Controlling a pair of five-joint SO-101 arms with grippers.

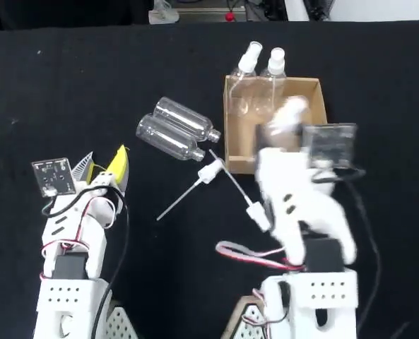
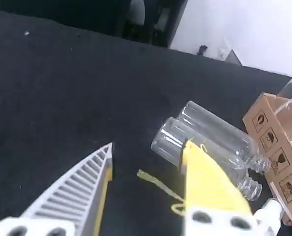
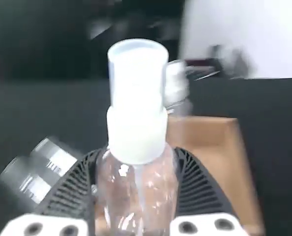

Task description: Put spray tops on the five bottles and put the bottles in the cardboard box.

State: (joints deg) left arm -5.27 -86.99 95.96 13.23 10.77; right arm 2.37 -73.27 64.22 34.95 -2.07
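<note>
My right gripper (image 3: 136, 191) is shut on a clear bottle (image 3: 136, 182) fitted with a white spray top (image 3: 137, 98), held over the cardboard box (image 1: 315, 92). Two capped bottles (image 1: 260, 78) stand in the box's far part. Two clear bottles without tops (image 1: 175, 129) lie side by side on the black table left of the box, also seen as bottles (image 2: 210, 142) ahead of my left gripper (image 2: 146, 172), which is open and empty. Two loose spray tops (image 1: 210, 172) with long tubes lie in front of the box.
The black table (image 1: 68, 85) has free room at the far left. A red-and-white cable (image 1: 248, 256) loops by the right arm's base. Clutter sits beyond the table's far edge.
</note>
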